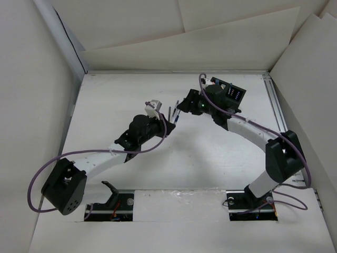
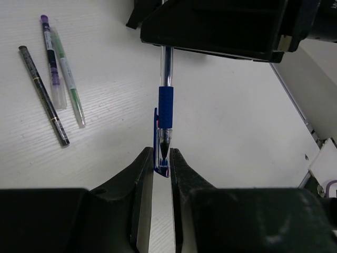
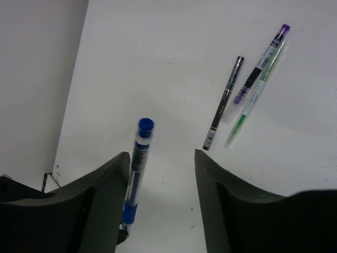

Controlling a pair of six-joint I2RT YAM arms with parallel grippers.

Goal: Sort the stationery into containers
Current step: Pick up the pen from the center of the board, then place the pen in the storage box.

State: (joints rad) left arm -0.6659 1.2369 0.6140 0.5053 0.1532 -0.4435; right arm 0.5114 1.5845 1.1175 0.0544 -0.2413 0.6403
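The top camera looks down from high up at the whole tabletop [image 1: 210, 158]. Both wrist cameras sit close, face each other and share the blue pen [image 2: 166, 108].

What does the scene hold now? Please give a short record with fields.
left hand: shut on the blue pen, near its tip
right hand: open, the blue pen beside one finger
lying on the table: dark pen, purple-capped pen, green pen, close together
pens not yet picked up: three
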